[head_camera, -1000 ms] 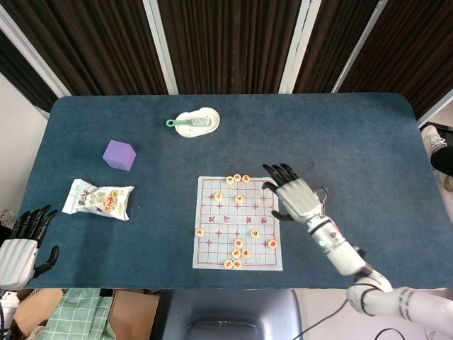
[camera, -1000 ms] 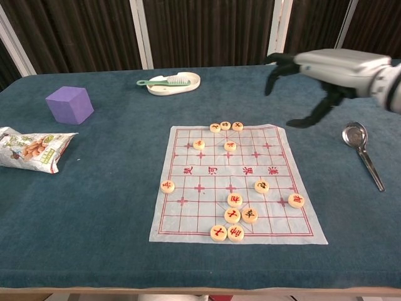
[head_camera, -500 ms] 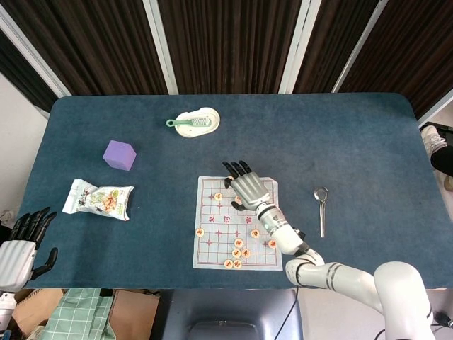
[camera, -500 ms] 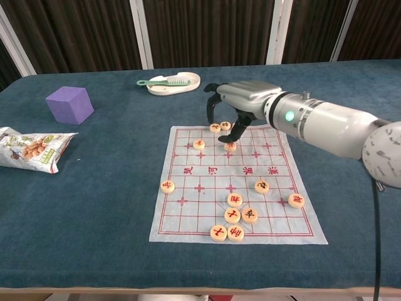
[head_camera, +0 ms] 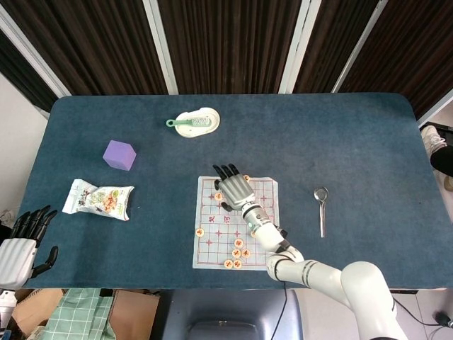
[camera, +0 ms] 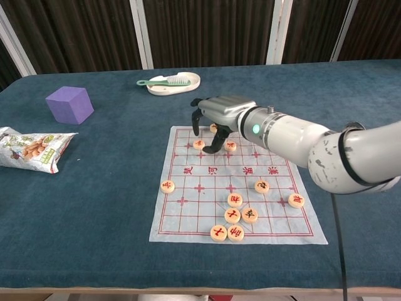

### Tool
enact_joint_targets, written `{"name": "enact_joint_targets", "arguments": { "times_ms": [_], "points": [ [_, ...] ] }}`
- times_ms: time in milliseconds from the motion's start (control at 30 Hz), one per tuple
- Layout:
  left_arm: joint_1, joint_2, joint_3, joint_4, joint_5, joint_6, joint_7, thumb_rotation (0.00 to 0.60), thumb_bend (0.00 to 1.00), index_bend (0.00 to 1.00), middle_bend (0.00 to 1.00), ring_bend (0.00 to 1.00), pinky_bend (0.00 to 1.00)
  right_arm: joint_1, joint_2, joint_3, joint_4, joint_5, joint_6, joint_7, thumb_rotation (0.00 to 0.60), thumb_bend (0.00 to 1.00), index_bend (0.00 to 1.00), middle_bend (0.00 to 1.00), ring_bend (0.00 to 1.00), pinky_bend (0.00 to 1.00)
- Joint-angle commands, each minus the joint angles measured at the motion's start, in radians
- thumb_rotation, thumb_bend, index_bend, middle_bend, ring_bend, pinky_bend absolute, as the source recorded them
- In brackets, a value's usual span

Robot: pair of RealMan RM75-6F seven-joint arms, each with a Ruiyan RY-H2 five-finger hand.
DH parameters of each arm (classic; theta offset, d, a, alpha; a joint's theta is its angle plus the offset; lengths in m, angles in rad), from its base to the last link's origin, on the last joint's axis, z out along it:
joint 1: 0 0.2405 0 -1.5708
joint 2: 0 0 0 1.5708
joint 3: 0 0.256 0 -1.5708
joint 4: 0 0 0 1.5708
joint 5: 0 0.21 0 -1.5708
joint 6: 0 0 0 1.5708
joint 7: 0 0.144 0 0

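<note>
Over the far left corner of the white paper xiangqi board with red grid lines [camera: 235, 183], my right hand [camera: 216, 116] hangs palm down, fingers apart and curved toward the sheet, nothing visibly held; the thumb tip reaches down just beside one round cream wooden chess piece with a red character [camera: 199, 144], though I cannot tell whether it touches. That piece lies on the third rank from the far edge, a second like it [camera: 230, 146] just to its right, and more partly hidden under my palm on the far rank. Remaining pieces: one alone by the left border [camera: 167, 185], a loose cluster toward the near edge [camera: 233, 216], two more on the right half [camera: 262, 185]. The hand sits low and spread, in my judgement so as to single out one disc without knocking its neighbours. My left hand [head_camera: 25, 242] rests idle and unclenched at the near left table edge, holding nothing, well apart from the board. Also on the dark blue felt-covered table [head_camera: 368, 142]: purple foam cube [camera: 69, 104]; printed snack packet [camera: 31, 148]; green-handled brush lying on a white oval dish [camera: 169, 81]; metal spoon [head_camera: 321, 207] right of the board.
</note>
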Motion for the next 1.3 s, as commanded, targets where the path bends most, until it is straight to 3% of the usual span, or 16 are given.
{"name": "enact_joint_targets", "arguments": {
  "times_ms": [33,767,1300],
  "points": [
    [0.002,0.0,0.003,0.003,0.001,0.001,-0.002,0.6,0.48,0.0,0.0,0.0,0.0,0.018,-0.021,0.001,0.03,0.004,-0.009,0.011,0.6,0.45,0.51,0.04,0.0,0.0],
    [0.004,0.007,0.011,0.007,0.009,0.001,-0.024,0.6,0.48,0.0,0.0,0.0,0.0,0.038,-0.064,-0.006,0.097,0.012,0.007,0.018,0.6,0.48,0.6,0.08,0.0,0.0],
    [0.006,0.009,0.017,0.005,0.021,0.009,-0.028,0.6,0.48,0.0,0.0,0.0,0.0,-0.009,0.008,-0.032,-0.01,-0.007,0.052,0.015,0.6,0.48,0.63,0.1,0.0,0.0]
  ]
}}
